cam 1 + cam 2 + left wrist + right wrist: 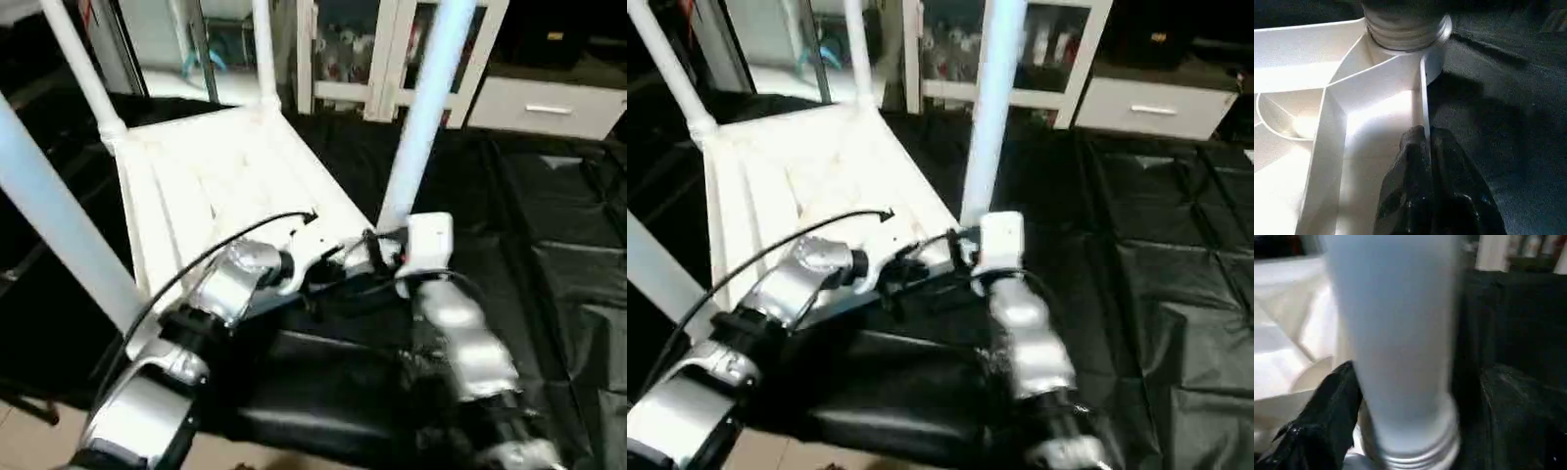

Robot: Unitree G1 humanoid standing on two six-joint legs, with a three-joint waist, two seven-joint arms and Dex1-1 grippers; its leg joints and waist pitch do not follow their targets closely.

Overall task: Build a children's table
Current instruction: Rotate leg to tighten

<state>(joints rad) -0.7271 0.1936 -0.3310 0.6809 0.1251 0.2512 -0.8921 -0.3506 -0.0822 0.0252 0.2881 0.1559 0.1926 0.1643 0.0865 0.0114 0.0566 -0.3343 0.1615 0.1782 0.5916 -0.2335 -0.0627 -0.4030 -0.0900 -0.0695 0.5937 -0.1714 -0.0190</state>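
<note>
Two silver, rounded forearms: left arm (pixel 147 392) at lower left, right arm (pixel 468 343) at lower right; black joints between the shells; a thin black cable (pixel 196 264) arcs along the left one; white wrist housings; black, matte fingers (pixel 1425 196).

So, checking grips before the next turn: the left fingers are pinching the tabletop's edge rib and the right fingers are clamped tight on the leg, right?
Not quite. The left fingers do pinch the tabletop rib, but in the right wrist view the right fingers stand apart on either side of the leg, not clamped on it.
</note>
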